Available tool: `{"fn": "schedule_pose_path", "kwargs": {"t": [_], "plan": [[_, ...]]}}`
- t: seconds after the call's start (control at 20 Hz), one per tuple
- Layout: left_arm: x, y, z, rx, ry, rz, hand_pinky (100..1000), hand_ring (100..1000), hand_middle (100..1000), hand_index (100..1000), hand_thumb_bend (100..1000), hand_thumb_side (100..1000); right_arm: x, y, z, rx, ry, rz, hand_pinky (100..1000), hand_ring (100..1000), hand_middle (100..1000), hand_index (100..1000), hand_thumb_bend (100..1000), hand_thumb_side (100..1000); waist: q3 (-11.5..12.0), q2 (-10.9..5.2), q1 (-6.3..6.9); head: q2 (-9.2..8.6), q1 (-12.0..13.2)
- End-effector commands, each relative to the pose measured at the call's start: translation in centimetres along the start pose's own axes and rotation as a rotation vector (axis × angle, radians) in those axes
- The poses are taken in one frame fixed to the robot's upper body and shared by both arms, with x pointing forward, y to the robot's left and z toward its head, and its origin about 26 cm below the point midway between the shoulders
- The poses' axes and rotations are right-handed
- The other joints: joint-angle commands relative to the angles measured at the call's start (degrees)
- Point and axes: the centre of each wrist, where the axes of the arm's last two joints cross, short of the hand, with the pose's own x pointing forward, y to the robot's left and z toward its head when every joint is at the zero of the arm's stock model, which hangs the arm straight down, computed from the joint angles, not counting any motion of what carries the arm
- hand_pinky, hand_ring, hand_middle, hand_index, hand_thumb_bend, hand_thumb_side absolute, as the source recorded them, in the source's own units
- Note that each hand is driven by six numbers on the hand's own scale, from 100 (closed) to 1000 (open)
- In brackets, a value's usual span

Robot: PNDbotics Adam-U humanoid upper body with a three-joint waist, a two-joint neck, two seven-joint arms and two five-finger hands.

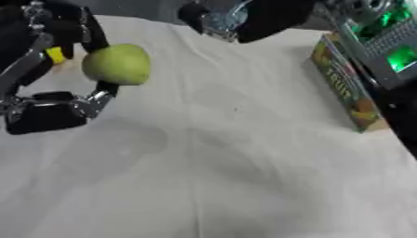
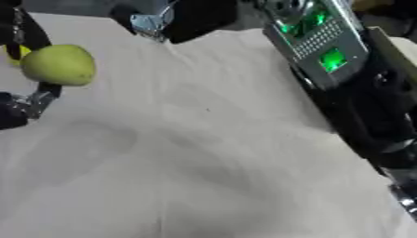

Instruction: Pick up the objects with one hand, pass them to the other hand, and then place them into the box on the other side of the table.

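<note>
While the left hand (image 1: 57,100) holds the green mango-like fruit pinched between fingers and thumb above the tabletop (image 1: 228,176), the pickup looks done; the right hand (image 1: 260,16) hangs across from it, its fingers unreadable; handover and boxing remain; the box (image 1: 348,86) sits beyond the right hand.

One word could be read. The box (image 1: 346,83) at the right side of the table had big letters on its side that looked like "FRUIT". The rest of its print was too blurry.
</note>
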Motion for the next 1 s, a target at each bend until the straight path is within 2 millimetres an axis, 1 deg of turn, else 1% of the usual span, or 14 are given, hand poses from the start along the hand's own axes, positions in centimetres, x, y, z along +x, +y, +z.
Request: {"fn": "schedule_pose_path", "kwargs": {"t": [0.05, 0.25, 0.4, 0.5, 0.65, 0.7, 1.0], "plan": [[-0.2, 0.5, -0.4, 0.014, -0.018, -0.070, 396, 520, 525, 576, 100, 113, 1.0, -1.0, 0.0, 0.000, 0.004, 0.036, 867, 740, 704, 774, 336, 390, -0.1, -2.51, -0.55, 0.27, 0.2], [-0.6, 0.0, -0.4, 0.005, -0.009, -0.115, 402, 523, 527, 577, 100, 104, 1.6, -1.2, -0.4, 0.018, 0.012, 0.052, 844, 703, 681, 767, 363, 382, -0.3, -2.63, -0.68, 0.47, 0.3], [-1.0, -0.2, -0.3, 0.004, 0.008, -0.135, 403, 524, 528, 577, 100, 101, 2.0, -1.2, -0.6, 0.053, 0.013, 0.081, 809, 662, 666, 762, 352, 407, -0.4, -2.74, -0.75, 0.69, 0.3], [-1.2, -0.3, -0.3, 0.006, 0.020, -0.147, 405, 525, 529, 578, 100, 100, 2.2, -1.2, -0.8, 0.081, 0.008, 0.098, 777, 642, 664, 761, 341, 421, -0.5, -2.85, -0.79, 0.91, 0.3], [-1.3, -0.3, -0.3, 0.012, 0.033, -0.163, 404, 524, 528, 577, 100, 100, 2.4, -1.1, -1.0, 0.100, 0.000, 0.099, 683, 621, 659, 756, 319, 430, -0.6, -2.99, -0.85, 1.17, 0.2], [-1.3, -0.4, -0.3, 0.013, 0.037, -0.164, 402, 523, 527, 577, 100, 100, 2.5, -1.0, -1.1, 0.109, -0.003, 0.097, 669, 619, 658, 755, 317, 432, -0.7, -3.01, -0.85, 1.21, 0.2], [-1.2, -0.4, -0.7, 0.030, 0.072, -0.162, 387, 514, 520, 574, 100, 100, 2.9, -0.4, -1.5, 0.156, -0.010, 0.087, 661, 617, 656, 752, 302, 452, -0.7, -3.14, -0.72, 1.24, 0.3]]}}
